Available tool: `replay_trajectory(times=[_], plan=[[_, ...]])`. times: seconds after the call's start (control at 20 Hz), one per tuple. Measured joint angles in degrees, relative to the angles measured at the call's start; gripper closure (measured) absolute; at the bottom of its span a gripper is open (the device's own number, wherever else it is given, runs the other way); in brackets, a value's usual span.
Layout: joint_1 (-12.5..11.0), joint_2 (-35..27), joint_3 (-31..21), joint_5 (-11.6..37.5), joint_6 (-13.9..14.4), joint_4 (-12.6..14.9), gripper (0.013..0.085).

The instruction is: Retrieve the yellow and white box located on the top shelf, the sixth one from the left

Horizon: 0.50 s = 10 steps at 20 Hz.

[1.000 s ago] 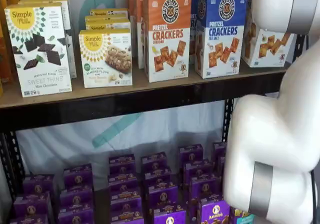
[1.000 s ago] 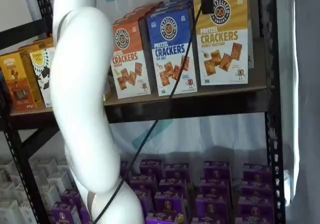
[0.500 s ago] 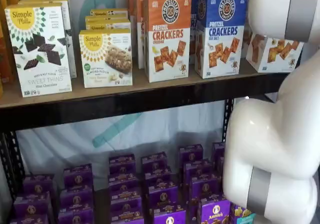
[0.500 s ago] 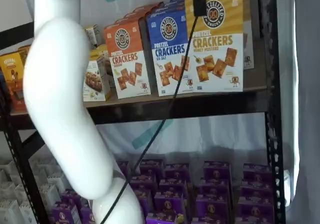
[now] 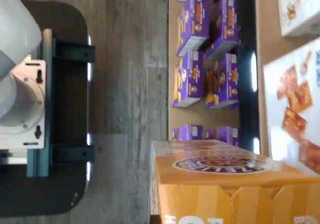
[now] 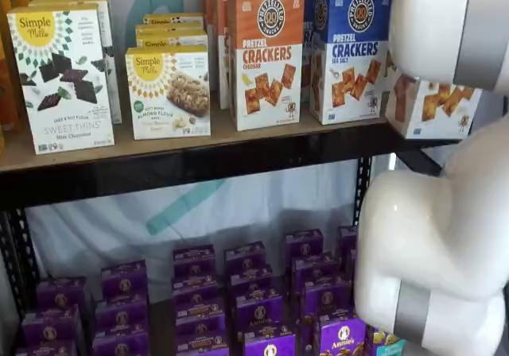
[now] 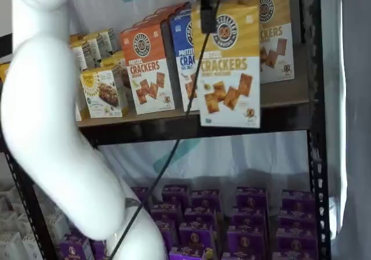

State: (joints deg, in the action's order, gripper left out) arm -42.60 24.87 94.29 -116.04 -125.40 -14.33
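Yellow-topped, white below with printed orange crackers, the yellow and white box hangs clamped in the gripper, off the top shelf front edge; one more behind.

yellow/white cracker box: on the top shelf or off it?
Off. The yellow and white box hangs from the gripper, its base below the top shelf front edge.

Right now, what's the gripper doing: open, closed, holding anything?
Gripper: shut on the yellow and white box, which hangs from it in front of the top shelf, its base clear of the board.
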Motion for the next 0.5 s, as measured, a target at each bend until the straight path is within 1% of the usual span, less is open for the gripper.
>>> replay_trajectory(times=[0.15, 0.2, 0.35, 0.5], plan=[[2.38, 3.23, -3.08, -1.11, 2.37, 0.17, 0.0370], [3.55, 4.62, -4.46, -1.25, 3.48, 0.36, 0.0370], [6.07, 7.07, -6.78, -1.46, 5.70, 0.87, 0.0370], [9.27, 9.65, -9.26, -1.80, 8.79, 1.20, 0.0370]])
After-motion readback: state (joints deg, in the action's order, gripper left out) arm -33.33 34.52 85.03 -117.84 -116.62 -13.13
